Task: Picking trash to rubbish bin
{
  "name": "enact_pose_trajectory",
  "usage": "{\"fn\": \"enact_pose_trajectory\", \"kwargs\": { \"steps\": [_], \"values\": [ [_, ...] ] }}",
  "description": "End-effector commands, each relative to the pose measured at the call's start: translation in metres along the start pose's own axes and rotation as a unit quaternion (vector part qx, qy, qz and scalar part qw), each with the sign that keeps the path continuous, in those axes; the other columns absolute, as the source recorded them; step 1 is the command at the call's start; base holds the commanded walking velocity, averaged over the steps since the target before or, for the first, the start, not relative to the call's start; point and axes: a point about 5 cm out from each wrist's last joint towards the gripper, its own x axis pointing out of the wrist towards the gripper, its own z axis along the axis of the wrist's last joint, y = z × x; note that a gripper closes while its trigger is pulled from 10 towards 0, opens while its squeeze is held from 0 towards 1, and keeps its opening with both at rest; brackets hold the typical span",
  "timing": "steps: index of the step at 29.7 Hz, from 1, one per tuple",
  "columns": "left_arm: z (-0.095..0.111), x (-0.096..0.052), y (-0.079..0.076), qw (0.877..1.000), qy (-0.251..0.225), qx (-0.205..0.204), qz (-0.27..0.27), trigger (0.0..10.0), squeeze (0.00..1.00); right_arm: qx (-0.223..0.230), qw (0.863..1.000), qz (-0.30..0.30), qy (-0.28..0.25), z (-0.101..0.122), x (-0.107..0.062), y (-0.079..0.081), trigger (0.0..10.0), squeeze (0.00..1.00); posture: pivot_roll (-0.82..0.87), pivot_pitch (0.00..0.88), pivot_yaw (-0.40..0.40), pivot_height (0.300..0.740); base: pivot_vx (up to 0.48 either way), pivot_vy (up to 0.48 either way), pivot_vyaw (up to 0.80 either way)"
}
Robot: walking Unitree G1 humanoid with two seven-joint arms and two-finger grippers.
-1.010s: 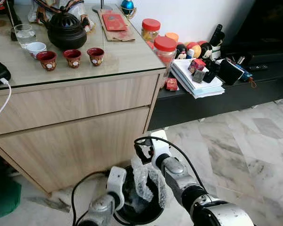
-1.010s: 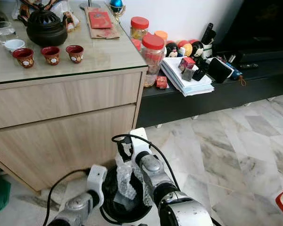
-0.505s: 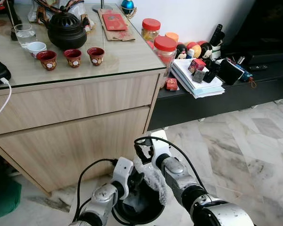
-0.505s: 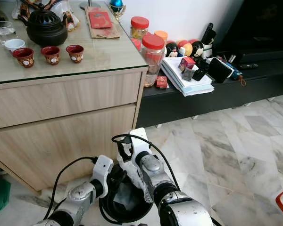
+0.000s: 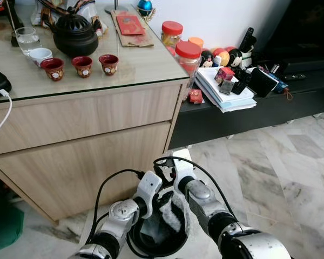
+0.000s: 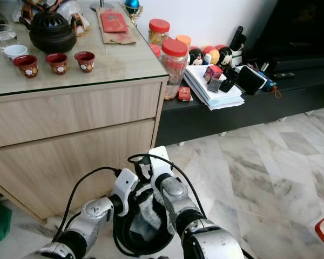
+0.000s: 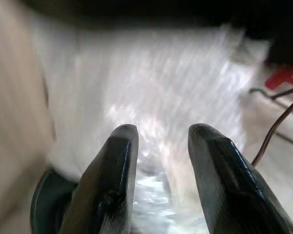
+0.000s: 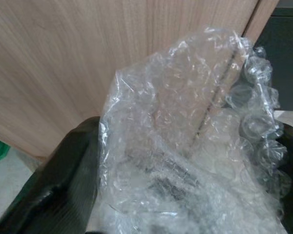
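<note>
In the eye views, bubble wrap (image 5: 175,213) sits at the bin (image 5: 156,244) mouth, before the cabinet (image 5: 86,140). The right gripper (image 8: 176,161) grasps it. In the left wrist view, the left gripper (image 7: 158,146) is released, fingers (image 7: 112,170) apart.

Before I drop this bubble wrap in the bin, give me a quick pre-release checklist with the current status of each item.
1. Bubble wrap at the right gripper: ok, it drapes over the fingers; whether they are clamped on it, cannot tell.
2. Wrap over the bin mouth: ok, it hangs inside the black rim.
3. Left gripper clear of the drop: not ok, its open fingers sit right at the wrap over the bin.
4. Black cable clear of the bin: cannot tell, it loops close to the rim.
5. Bin upright on the floor by the cabinet: ok.
</note>
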Motion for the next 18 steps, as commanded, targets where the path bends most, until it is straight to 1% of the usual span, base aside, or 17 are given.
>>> {"fn": "enact_pose_trajectory", "kwargs": {
  "steps": [1,2,3,4,5,6,10,11,13,18],
  "values": [
    [-0.009,-0.001,-0.003,1.0,0.021,-0.008,0.006,10.0,0.0,-0.005,1.0,-0.001,0.0,0.004,0.001,-0.001,10.0,0.0,0.01,0.101,-0.2,0.74,0.0,0.0,0.0],
    [-0.012,-0.002,-0.001,0.999,0.027,-0.01,0.018,10.0,0.0,-0.005,1.0,-0.001,-0.001,0.005,0.002,-0.001,10.0,0.0,0.01,0.101,-0.2,0.74,0.0,0.0,0.0],
    [-0.016,-0.005,0.002,0.998,0.032,-0.026,0.041,10.0,0.0,-0.005,1.0,-0.001,-0.004,0.006,0.002,-0.002,10.0,0.0,0.01,0.101,-0.2,0.74,0.0,0.0,0.0],
    [-0.019,-0.007,0.004,0.997,0.035,-0.034,0.056,10.0,0.0,-0.005,1.0,-0.001,-0.005,0.007,0.002,-0.002,10.0,0.0,0.01,0.101,-0.2,0.74,0.0,0.0,0.0],
    [-0.022,-0.009,0.007,0.995,0.038,-0.052,0.071,10.0,0.0,-0.005,1.0,-0.002,-0.007,0.009,0.002,-0.003,10.0,0.0,0.01,0.101,-0.2,0.74,0.0,0.0,0.0],
    [-0.024,-0.01,0.007,0.994,0.04,-0.059,0.077,10.0,0.0,-0.005,1.0,-0.002,-0.008,0.009,0.002,-0.003,10.0,0.0,0.01,0.103,-0.203,0.74,0.0,0.0,0.0],
    [-0.035,-0.016,0.01,0.991,0.064,-0.058,0.101,10.0,0.0,-0.005,1.0,-0.001,-0.014,0.012,0.003,-0.002,10.0,0.0,0.01,0.103,-0.203,0.74,0.0,0.0,0.0],
    [-0.035,-0.016,0.01,0.991,0.064,-0.058,0.101,10.0,0.0,-0.005,1.0,-0.001,-0.014,0.012,0.003,-0.002,10.0,0.0,0.01,0.103,-0.203,0.74,0.0,0.0,0.0],
    [-0.046,-0.022,0.011,0.987,0.082,-0.068,0.119,10.0,0.0,-0.004,1.0,0.0,-0.018,0.015,0.004,-0.002,10.0,0.0,0.0,0.104,-0.204,0.74,0.0,0.0,0.0],
    [-0.056,-0.027,0.009,0.982,0.099,-0.087,0.133,10.0,0.0,-0.003,1.0,0.0,-0.02,0.016,0.004,-0.002,10.0,0.0,0.0,0.103,-0.204,0.74,0.0,0.0,0.0]
  ]
}}
